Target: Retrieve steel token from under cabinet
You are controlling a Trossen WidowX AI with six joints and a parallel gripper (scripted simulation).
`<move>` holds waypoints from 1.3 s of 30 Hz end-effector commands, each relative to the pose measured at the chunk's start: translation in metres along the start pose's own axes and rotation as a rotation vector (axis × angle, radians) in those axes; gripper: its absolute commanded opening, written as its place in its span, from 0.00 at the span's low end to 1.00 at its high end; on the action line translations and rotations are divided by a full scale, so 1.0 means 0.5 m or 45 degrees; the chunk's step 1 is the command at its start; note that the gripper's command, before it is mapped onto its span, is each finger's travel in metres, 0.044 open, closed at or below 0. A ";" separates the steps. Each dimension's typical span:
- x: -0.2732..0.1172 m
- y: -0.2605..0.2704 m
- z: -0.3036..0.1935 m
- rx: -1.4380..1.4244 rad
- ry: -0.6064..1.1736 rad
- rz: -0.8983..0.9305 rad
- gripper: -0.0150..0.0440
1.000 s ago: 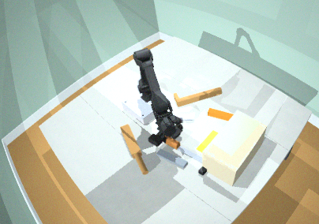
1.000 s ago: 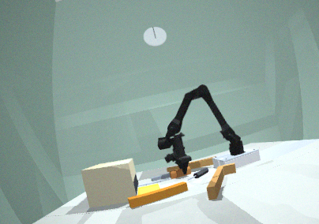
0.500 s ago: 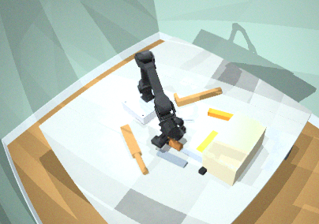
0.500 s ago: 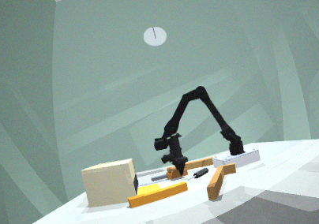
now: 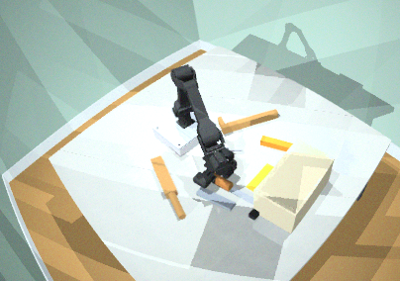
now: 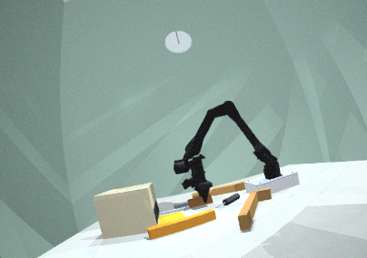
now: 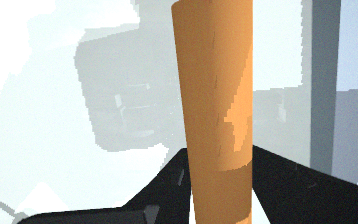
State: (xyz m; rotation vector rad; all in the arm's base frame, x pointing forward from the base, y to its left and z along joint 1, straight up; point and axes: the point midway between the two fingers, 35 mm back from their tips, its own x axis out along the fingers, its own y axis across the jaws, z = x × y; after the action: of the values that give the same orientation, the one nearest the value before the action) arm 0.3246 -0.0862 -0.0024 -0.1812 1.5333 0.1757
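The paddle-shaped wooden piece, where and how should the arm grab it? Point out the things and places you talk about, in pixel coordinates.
I'd grip the wooden piece [image 5: 162, 174] [image 6: 230, 187] by its narrow end [image 5: 176, 205], from above, jaws across its long sides: it lies flat, and that end is slimmer.

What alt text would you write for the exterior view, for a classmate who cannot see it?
A black robot arm bends down over a white table, its tool closed on an orange-brown handle. To the left stands a beige cabinet, with a yellow block and a long orange bar nearby.

A bare green-walled room with a robot arm [image 5: 196, 101] [image 6: 241, 123] on a white table [image 5: 144, 218] [image 6: 341, 195], perhaps a lab.
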 end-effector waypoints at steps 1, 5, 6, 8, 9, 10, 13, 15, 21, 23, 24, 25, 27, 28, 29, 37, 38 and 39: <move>-0.001 -0.001 0.011 0.001 -0.001 -0.003 0.25; -0.001 -0.001 0.020 0.001 -0.002 -0.003 0.25; -0.001 -0.001 0.022 0.001 -0.002 -0.003 0.25; -0.001 -0.001 0.027 0.001 -0.002 -0.003 0.25; -0.001 -0.001 0.029 0.001 -0.002 -0.003 0.25; -0.001 -0.001 0.031 0.001 -0.002 -0.003 0.25; -0.001 -0.001 0.038 0.001 -0.003 -0.003 0.25; -0.001 -0.001 0.042 0.001 -0.003 -0.003 0.25; -0.002 -0.001 0.055 0.001 -0.003 -0.003 0.25; -0.002 -0.001 0.060 0.001 -0.004 -0.003 0.25; -0.002 -0.001 0.062 0.001 -0.004 -0.003 0.25; -0.002 -0.001 0.064 0.001 -0.004 -0.003 0.25; -0.002 -0.001 0.068 0.001 -0.004 -0.003 0.25; -0.002 -0.001 0.070 0.001 -0.004 -0.003 0.25; -0.002 -0.001 0.072 0.001 -0.004 -0.003 0.25; -0.002 -0.001 0.089 0.001 -0.005 -0.003 0.25; -0.003 -0.001 0.091 0.001 -0.005 -0.003 0.25; -0.003 -0.001 0.093 0.001 -0.005 -0.003 0.25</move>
State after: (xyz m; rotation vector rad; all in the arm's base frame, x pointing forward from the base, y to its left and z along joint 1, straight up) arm 0.3663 -0.0766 -0.0001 -0.1815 1.5305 0.1764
